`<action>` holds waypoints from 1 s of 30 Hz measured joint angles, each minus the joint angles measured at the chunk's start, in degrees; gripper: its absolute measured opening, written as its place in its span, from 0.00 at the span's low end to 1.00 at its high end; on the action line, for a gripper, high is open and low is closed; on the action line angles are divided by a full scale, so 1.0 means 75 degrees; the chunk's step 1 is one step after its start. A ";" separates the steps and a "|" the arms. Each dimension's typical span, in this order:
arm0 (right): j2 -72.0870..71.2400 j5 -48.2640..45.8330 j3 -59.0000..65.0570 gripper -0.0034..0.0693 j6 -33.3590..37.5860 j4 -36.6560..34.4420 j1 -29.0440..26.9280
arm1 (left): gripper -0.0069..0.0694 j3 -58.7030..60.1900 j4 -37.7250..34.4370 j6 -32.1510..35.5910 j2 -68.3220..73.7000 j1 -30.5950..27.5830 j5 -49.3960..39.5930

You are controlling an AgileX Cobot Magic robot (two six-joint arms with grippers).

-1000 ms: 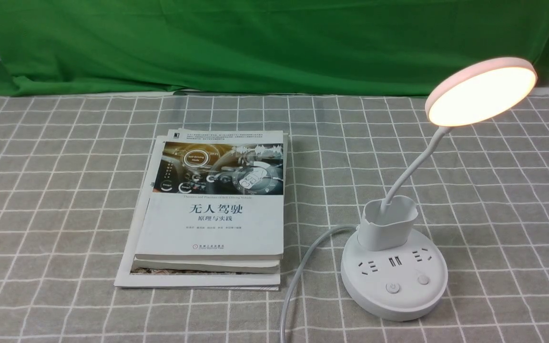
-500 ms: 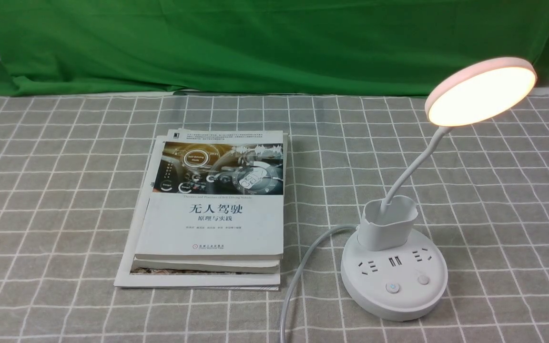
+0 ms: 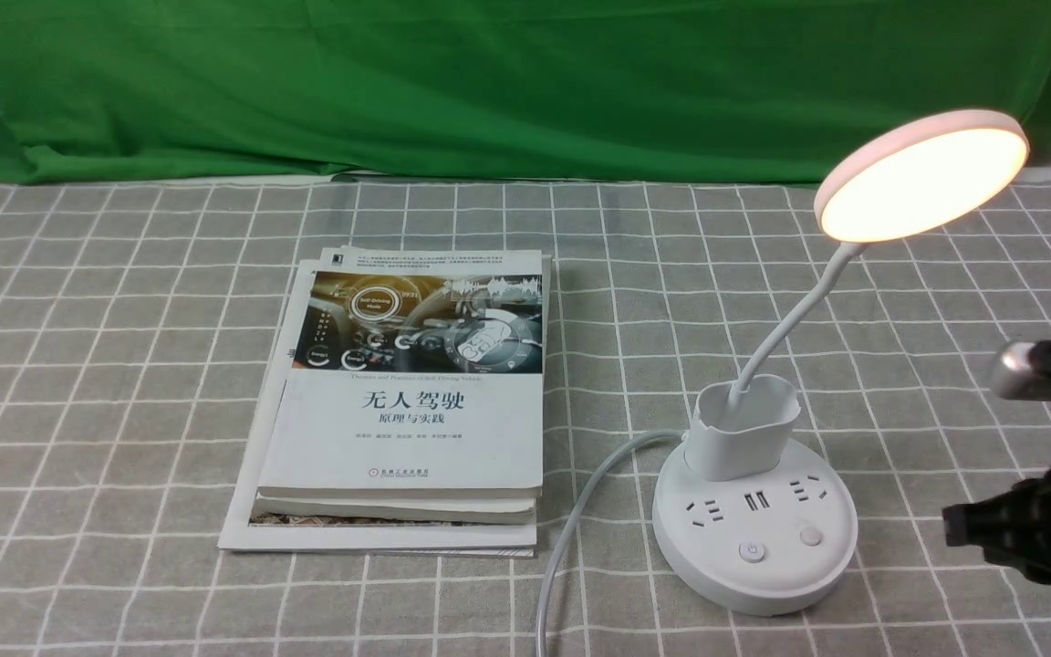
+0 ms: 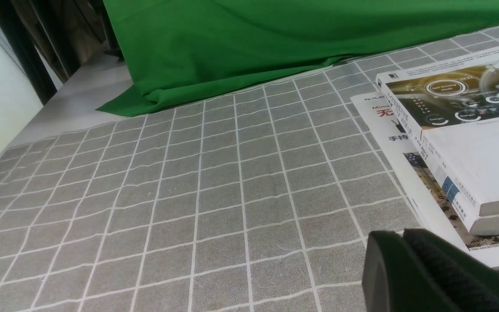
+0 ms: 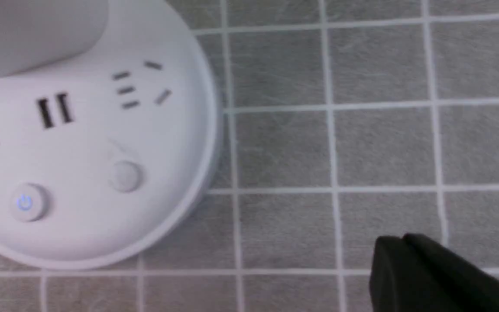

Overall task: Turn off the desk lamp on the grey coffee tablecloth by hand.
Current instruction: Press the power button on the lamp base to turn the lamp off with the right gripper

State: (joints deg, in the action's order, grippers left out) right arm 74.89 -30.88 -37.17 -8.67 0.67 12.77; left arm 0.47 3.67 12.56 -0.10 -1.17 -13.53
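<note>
The white desk lamp stands at the right on the grey coffee tablecloth (image 3: 124, 365), and its disc head (image 3: 922, 178) is lit. Its round base (image 3: 754, 538) has sockets, a power button (image 3: 751, 550) and a plain button (image 3: 810, 536). My right gripper (image 3: 952, 527) is shut and empty, just right of the base and apart from it, with the silver cylinder (image 3: 1014, 370) above it. In the right wrist view the shut tip (image 5: 399, 242) is over cloth beside the base (image 5: 89, 164), whose power button (image 5: 26, 203) glows blue. My left gripper (image 4: 399, 236) is shut and empty, well above the cloth.
A stack of books (image 3: 407, 401) lies in the middle of the cloth and also shows in the left wrist view (image 4: 470, 130). The lamp's white cord (image 3: 571, 538) runs from the base toward the front edge. A green cloth (image 3: 489, 82) hangs behind.
My right arm has come into the front view from the right edge, toward the lamp base. The lamp stays lit. Books and lamp have not moved.
</note>
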 joint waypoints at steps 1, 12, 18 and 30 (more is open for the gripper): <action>0.0212 -0.0020 -0.0231 0.11 0.0067 -0.0019 0.0251 | 0.12 0.0000 0.0000 0.0000 0.0000 0.0000 0.0000; 0.1075 0.0454 -0.0943 0.10 0.0289 -0.0089 0.1926 | 0.12 0.0000 0.0000 0.0000 0.0000 0.0000 0.0000; 0.1625 0.0826 -0.0940 0.10 0.0289 -0.0089 0.1932 | 0.12 0.0000 0.0000 0.0000 0.0000 0.0000 0.0000; 0.2226 0.0729 -0.1082 0.10 0.0289 -0.0089 0.1932 | 0.12 0.0000 0.0000 0.0000 0.0000 0.0000 0.0000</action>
State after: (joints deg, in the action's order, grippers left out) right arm 91.59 -25.41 -45.28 -6.50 0.00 27.26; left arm 0.47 3.67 12.56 -0.10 -1.17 -13.53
